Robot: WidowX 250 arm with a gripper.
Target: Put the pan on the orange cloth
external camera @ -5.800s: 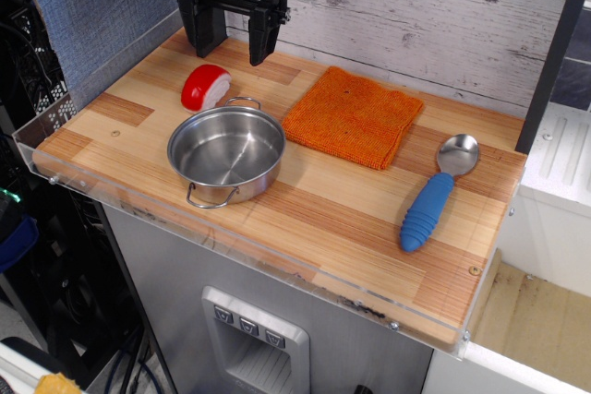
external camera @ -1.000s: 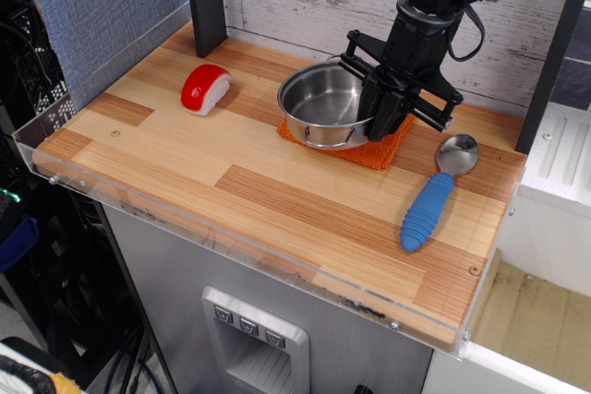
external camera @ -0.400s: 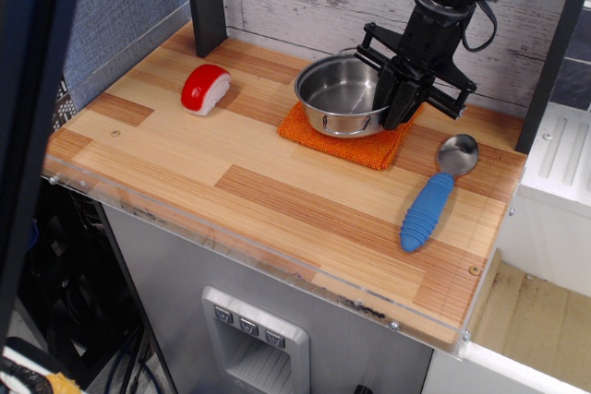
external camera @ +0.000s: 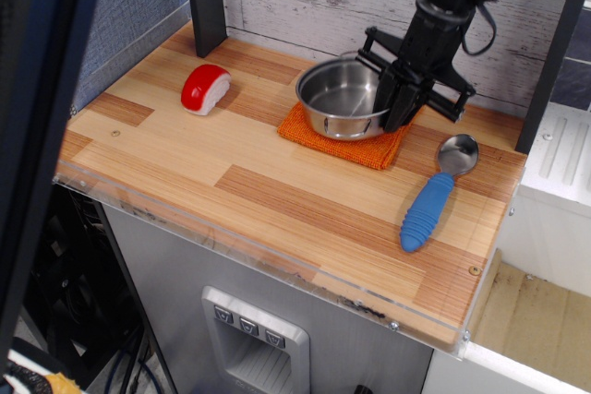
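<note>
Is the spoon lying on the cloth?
No, the spoon lies on bare wood to the right of the cloth.

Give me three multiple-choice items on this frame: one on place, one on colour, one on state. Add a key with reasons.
1. Where is the pan?
A. on the orange cloth
B. beside the sushi toy
C. at the table's front edge

2. What colour is the spoon handle?
A. red
B. blue
C. green

3. How does the gripper stand?
A. raised high, clear of everything
B. down at the pan's right rim
C. over the spoon

Key:
1 A, orange shows under and in front of the pan.
2 B, the ribbed handle is blue.
3 B, its fingers reach the rim.
</note>
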